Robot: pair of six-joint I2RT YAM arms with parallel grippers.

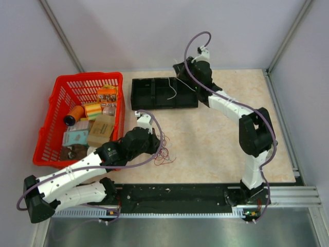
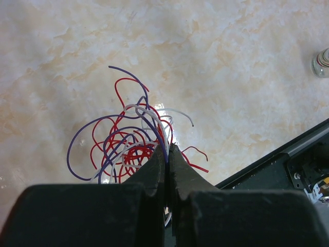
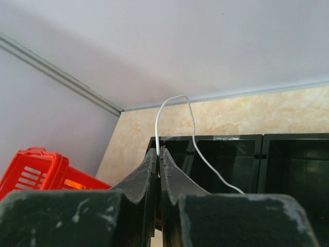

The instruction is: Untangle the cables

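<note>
Cables [image 2: 128, 146]: a loose tangle of thin red, purple-blue and white strands lying on the counter [image 1: 221, 134] near its near edge, left of the middle, just ahead of the left arm's tip.
Left fingers [image 2: 167, 150]: pressed together with no gap showing, pinching strands at the tangle's near side; a purple and a white strand run straight in between the tips.
White cable [image 3: 177, 134]: a single strand apart from the tangle, rising from the right fingers in a narrow loop, then trailing down over the black tray [image 3: 259, 154].
Right fingers [image 3: 159, 154]: closed tight partway along that white strand, held above the tray at the far edge of the counter.
Black tray: three compartments in a row along the far edge; which one the strand hangs into cannot be told.
Red basket [image 1: 56, 118]: by the far left corner, holding boxes and small packets, well apart from the tangle.
</note>
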